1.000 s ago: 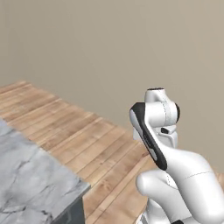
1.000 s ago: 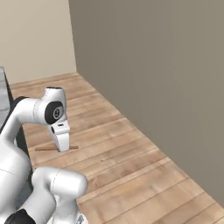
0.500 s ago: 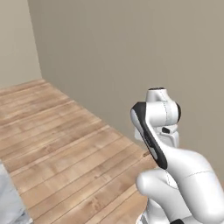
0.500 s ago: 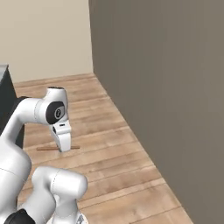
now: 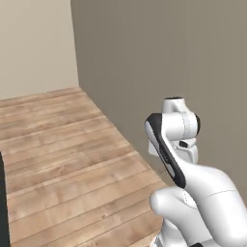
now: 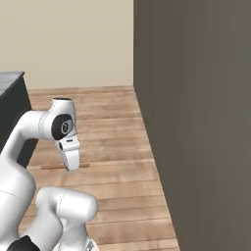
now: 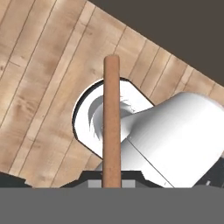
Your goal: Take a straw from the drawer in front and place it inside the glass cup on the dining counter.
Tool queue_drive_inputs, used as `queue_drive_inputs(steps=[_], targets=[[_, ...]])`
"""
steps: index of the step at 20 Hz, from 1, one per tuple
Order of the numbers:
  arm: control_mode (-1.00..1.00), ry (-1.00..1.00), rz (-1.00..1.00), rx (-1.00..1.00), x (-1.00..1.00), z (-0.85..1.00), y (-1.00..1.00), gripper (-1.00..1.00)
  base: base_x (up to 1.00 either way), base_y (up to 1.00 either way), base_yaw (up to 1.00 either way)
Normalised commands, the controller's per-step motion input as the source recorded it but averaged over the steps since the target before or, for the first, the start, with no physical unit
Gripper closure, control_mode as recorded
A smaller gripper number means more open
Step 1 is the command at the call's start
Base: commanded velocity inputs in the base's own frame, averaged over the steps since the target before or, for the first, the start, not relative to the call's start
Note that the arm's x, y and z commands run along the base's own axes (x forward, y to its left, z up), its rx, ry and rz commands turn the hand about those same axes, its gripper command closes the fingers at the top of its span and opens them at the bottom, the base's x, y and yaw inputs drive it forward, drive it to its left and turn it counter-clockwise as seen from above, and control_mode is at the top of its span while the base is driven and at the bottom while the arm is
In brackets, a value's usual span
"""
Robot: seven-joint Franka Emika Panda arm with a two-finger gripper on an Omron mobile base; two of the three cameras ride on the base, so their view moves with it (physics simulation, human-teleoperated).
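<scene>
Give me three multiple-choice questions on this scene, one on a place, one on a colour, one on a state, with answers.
1. Where is the thin brownish-orange straw?
A. In the gripper
B. In a cup
C. On a stool

2. What colour is the tall wall to the right of the arm in the right base view?
A. White
B. Dark grey-brown
C. Blue

3. How is the gripper?
A. Wide open
B. Shut on the straw
C. Shut on nothing

Answers: 1 A, the hand view shows it rising from the gripper; 2 B, the wall looks dark grey-brown; 3 B, the straw sits clamped there.

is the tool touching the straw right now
Touching. In the hand view the straw rises straight out from between the tool's shut tips. In the right base view it sticks out either side of the tool.
</scene>
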Motion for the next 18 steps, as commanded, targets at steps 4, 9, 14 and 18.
queue_drive_inputs(steps=[4,9,14,18], targets=[[1.0,0.0,0.0,0.0,0.0,0.0,0.0,1.0,1.0,-0.51,0.35],[1.0,0.0,0.0,0.0,0.0,0.0,0.0,1.0,1.0,-0.24,0.18],[1.0,0.0,0.0,0.0,0.0,0.0,0.0,1.0,1.0,0.0,0.02],[1.0,0.0,0.0,0.0,0.0,0.0,0.0,1.0,1.0,0.0,0.03]])
